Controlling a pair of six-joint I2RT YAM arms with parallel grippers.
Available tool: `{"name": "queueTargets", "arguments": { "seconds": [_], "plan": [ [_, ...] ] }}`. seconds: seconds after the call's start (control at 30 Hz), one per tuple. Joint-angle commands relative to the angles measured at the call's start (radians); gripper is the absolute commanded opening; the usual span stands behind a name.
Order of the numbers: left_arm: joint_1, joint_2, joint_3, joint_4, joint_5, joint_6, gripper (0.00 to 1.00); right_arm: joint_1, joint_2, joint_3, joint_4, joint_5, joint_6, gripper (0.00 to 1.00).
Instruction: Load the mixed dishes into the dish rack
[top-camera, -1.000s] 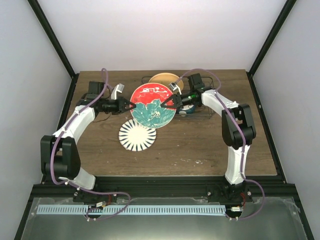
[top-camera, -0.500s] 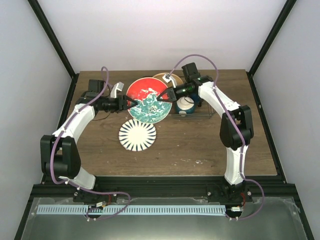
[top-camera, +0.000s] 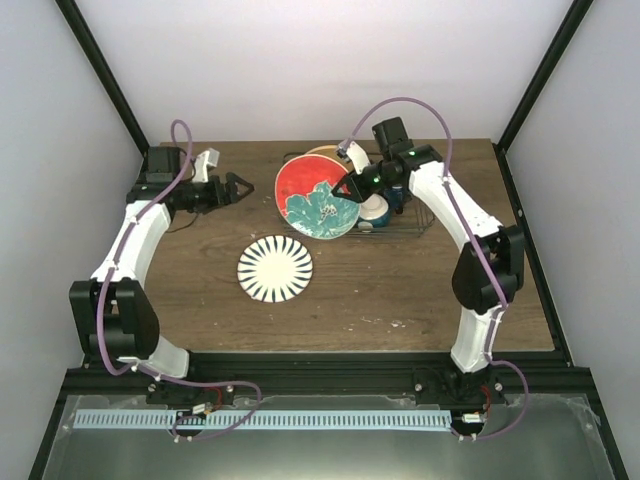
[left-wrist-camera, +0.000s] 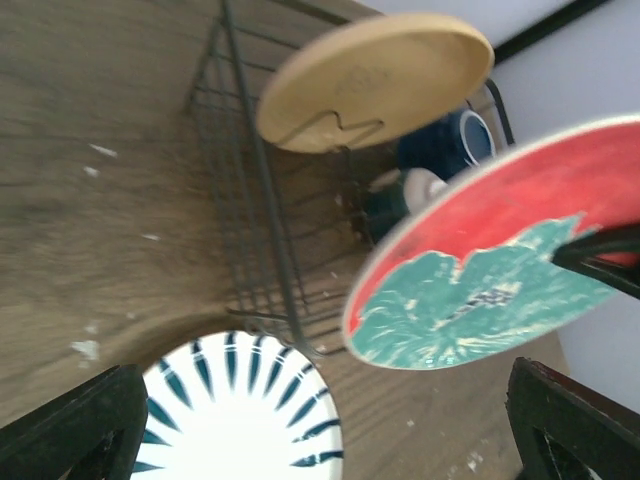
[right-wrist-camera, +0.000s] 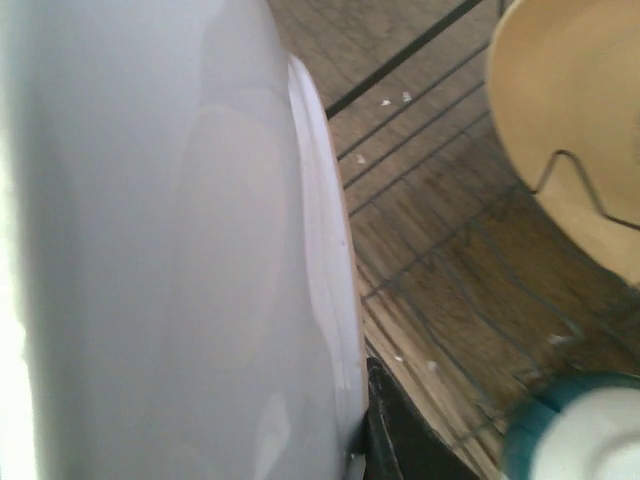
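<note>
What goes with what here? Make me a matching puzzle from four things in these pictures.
1. floral plate
2. orange-yellow plate
3. striped plate
4. left gripper

A. flat on the table
B. open, empty
C. pinched by the right gripper
D. standing in the dish rack

Pairs: 1-C, 2-D, 3-A, 4-B

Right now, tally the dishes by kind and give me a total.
Plates: 3 (orange-yellow plate, floral plate, striped plate)
Mugs: 1 (dark blue mug)
Bowls: 1 (small bowl)
Total: 5
</note>
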Motion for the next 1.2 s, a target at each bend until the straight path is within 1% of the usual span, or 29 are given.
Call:
{"name": "queueTargets", "arguments": {
  "seconds": [0.0,0.07,0.17,0.23,0.37,0.53,0.7,0.73,0.93,1.0,1.17],
  "plan": [
    [0.027,-0.044,0.043,0.010,-0.097,0.003,1.00,0.016,-0.157,0.046,0.069,0.081,-0.070,0.01],
    [0.028,-0.041,0.056,0.034,-0.119,-0.012,1.00,0.031,-0.205,0.007,0.117,0.117,-0.095,0.01],
    [0.029,-0.026,0.068,0.069,-0.115,-0.033,1.00,0.053,-0.297,-0.081,0.221,0.189,-0.131,0.01],
    [0.029,-0.015,0.074,0.084,-0.115,-0.043,1.00,0.067,-0.352,-0.138,0.316,0.286,-0.173,0.01],
    [0.029,0.005,0.072,0.102,-0.113,-0.057,1.00,0.081,-0.438,-0.256,0.450,0.419,-0.280,0.01],
    [0.030,0.006,0.049,0.119,-0.108,-0.062,1.00,0.081,-0.494,-0.408,0.614,0.503,-0.413,0.01],
    [0.031,-0.004,0.035,0.114,-0.116,-0.052,1.00,0.081,-0.530,-0.572,0.835,0.509,-0.590,0.01],
    [0.032,-0.004,0.033,0.113,-0.117,-0.049,1.00,0.081,-0.526,-0.587,0.876,0.516,-0.635,0.01],
    [0.032,-0.011,0.023,0.111,-0.129,-0.045,1.00,0.081,-0.472,-0.597,0.970,0.513,-0.755,0.01],
    [0.033,-0.012,0.020,0.111,-0.133,-0.043,1.00,0.081,-0.458,-0.583,0.979,0.502,-0.775,0.01],
    [0.035,-0.011,0.012,0.122,-0.138,-0.049,1.00,0.071,-0.419,-0.523,0.933,0.457,-0.827,0.01]
  ]
}}
